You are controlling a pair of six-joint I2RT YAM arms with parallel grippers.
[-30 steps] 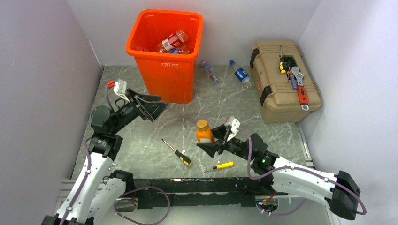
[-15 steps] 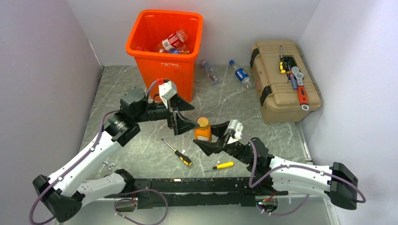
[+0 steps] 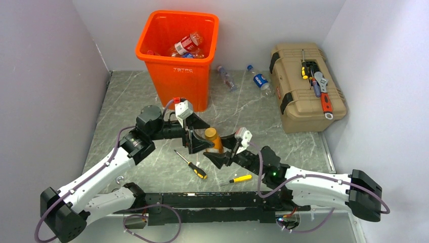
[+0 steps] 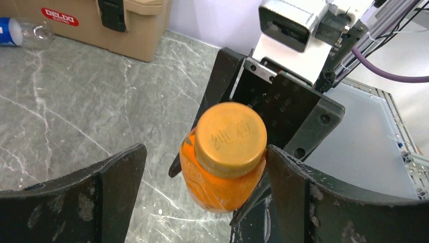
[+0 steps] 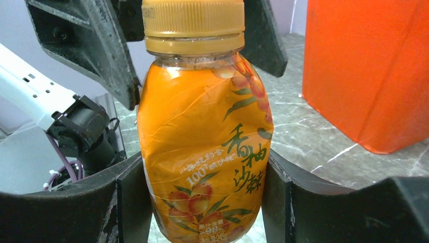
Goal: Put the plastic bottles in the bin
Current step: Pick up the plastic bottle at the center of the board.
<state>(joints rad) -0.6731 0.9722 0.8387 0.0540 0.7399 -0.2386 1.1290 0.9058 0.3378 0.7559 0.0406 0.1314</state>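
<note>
Orange plastic juice bottle, near orange plastic bin: right fingers are clamping it. Left fingers, wide open and empty, are straddling its cap; best closing squarely before release.

Grey marble tabletop; plain white walls around.

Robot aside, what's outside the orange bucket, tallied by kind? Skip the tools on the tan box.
Bottles: 3 (orange bottle, clear bottle, blue-labelled bottle)
Screwdrivers: 2 (longer screwdriver, shorter screwdriver)
Toolbox: 1
Total: 6
</note>
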